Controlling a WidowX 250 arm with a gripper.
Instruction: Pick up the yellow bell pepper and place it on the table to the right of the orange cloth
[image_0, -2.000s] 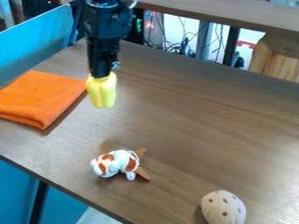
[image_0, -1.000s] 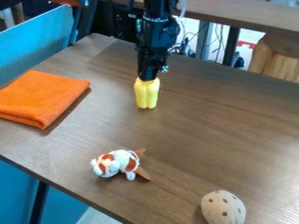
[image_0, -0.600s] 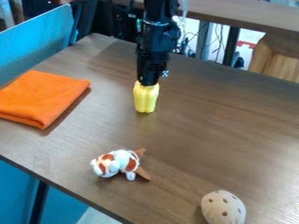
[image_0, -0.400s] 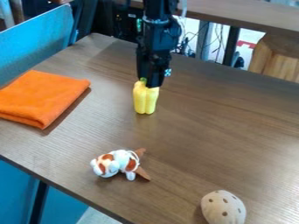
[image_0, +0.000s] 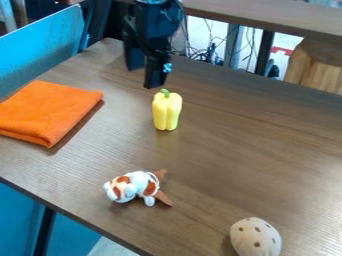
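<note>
The black gripper hangs above the table's back part, open, its two fingers spread with nothing between them. Just below and to the right of it, a yellow bell pepper with a green stem stands upright on the brown table, apart from the fingers. Nearer the front lies a small white and orange-brown plush toy. A beige, brown-spotted rounded object sits at the bottom right. At the left is a folded orange cloth.
A blue panel borders the table at the upper left. Behind the back edge are cables and another wooden surface. A light wooden piece stands at the upper right.
The gripper carried the pepper to the right and lowered it. It has since let go, opened and moved up and left, while the pepper stays standing on the table.
</note>
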